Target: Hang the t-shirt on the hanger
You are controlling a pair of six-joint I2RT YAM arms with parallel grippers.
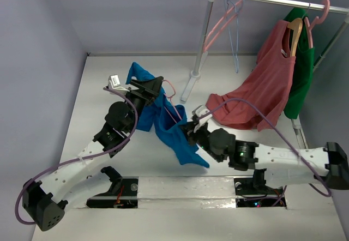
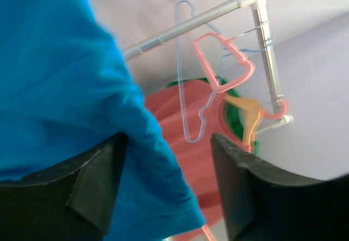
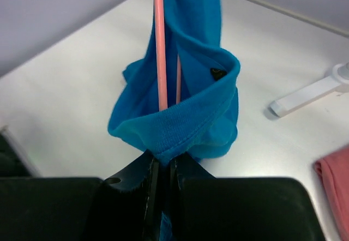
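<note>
T-shirt [image 1: 163, 122] hangs bunched over mid-counter [image 1: 98, 88], with the pink hanger [image 3: 159, 44] threading through its folds. Right claw [image 3: 163, 162] sits at the shirt's 4 o'clock, pinching a fold tight. Left claw [image 2: 166, 140] is up at 12 o'clock, fingers [image 2: 98, 181] spread wide, fabric draped against one.

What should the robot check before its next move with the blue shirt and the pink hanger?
1. Grip of the right tool on the t-shirt: ok, shut on a folded edge.
2. Is the hanger inside the fabric: ok, its pink bar runs down into the fold.
3. Grip of the left tool: cannot tell, blue fabric covers one side and the gap looks wide.
4. Is the hook free of fabric: ok, it pokes out beside the left tool.
5. Spread of the t-shirt over the hanger: not ok, it hangs bunched and twisted between the two tools.
</note>
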